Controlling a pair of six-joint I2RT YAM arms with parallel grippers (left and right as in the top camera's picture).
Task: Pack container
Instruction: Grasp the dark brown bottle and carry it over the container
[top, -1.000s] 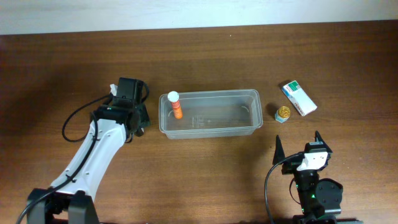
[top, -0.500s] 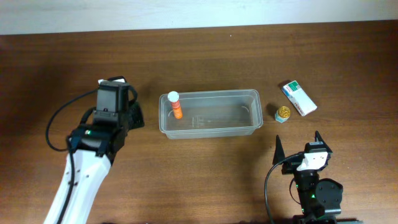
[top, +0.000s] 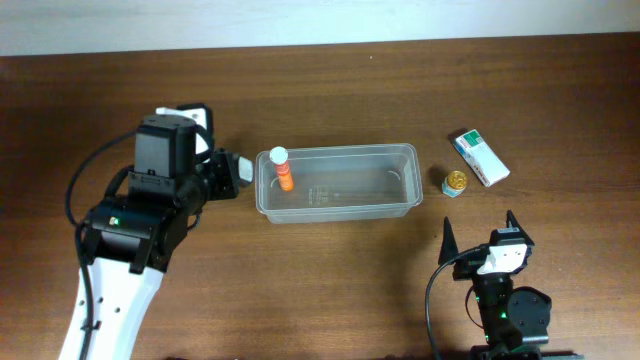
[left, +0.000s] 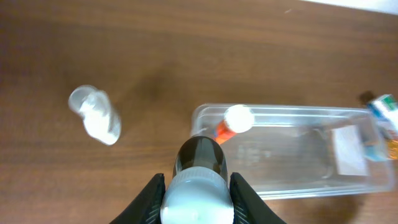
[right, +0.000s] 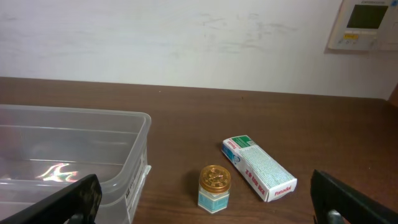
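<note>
Overhead, left gripper (top: 226, 174) raised, clasping bottle (left: 199, 158)

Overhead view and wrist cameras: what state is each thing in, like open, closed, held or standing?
container: open, no lid, one bottle inside.
orange bottle: capped, upright in the container's left end.
dark bottle: gripped by the left gripper.
left gripper: shut on the dark bottle.
right gripper: open, empty.
clear bottle: on the table, outside the container.
gold-lidded jar: lid on, upright.
white-and-green box: closed, lying flat.
</note>
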